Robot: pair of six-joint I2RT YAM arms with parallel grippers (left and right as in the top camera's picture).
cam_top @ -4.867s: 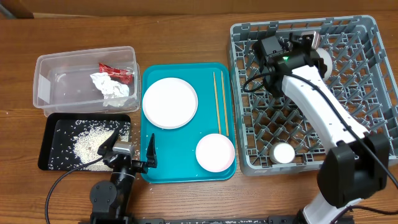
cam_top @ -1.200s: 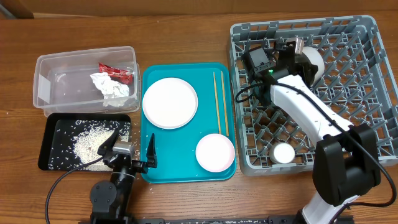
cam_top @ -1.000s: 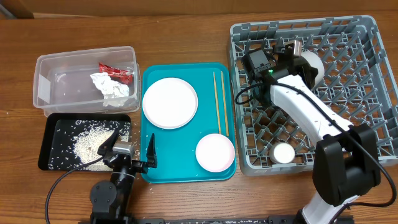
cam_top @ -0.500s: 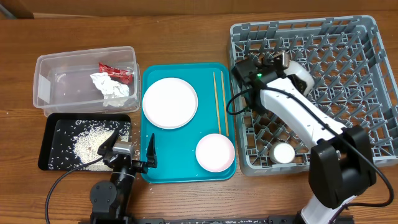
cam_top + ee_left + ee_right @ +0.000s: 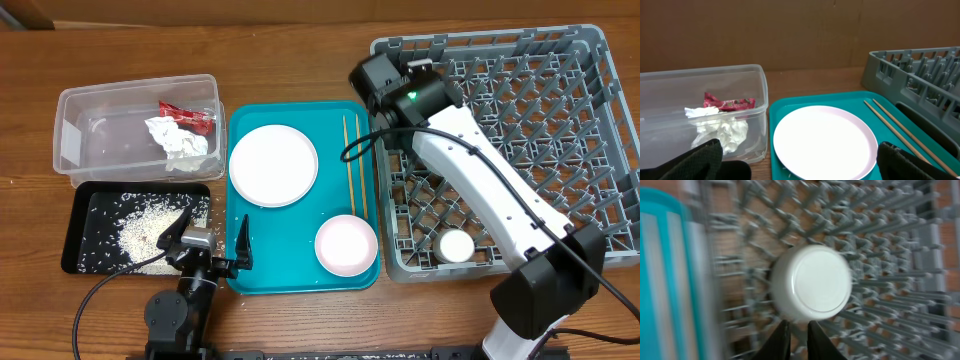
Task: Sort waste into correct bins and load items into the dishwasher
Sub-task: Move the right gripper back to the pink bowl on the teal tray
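Note:
My right gripper (image 5: 799,339) is shut and empty, just off the rim of the pale grey bowl (image 5: 812,282), which lies upside down in the grey dish rack (image 5: 600,150). In the overhead view the right arm hides that bowl. The white cup (image 5: 457,246) stands in the rack's front. The white plate (image 5: 273,165), pinkish bowl (image 5: 346,245) and two chopsticks (image 5: 354,165) lie on the teal tray (image 5: 300,275). My left gripper (image 5: 205,240) is open and empty at the tray's front left, facing the plate (image 5: 825,142).
The clear tub (image 5: 70,130) holds the red packet (image 5: 187,116) and the napkin (image 5: 178,140). The black tray (image 5: 85,210) in front of it holds rice (image 5: 140,232). The right wrist hangs over the rack's left wall.
My right gripper has let go of the grey bowl in the rack and drawn back leftwards to the rack's left edge. The left arm has not moved.

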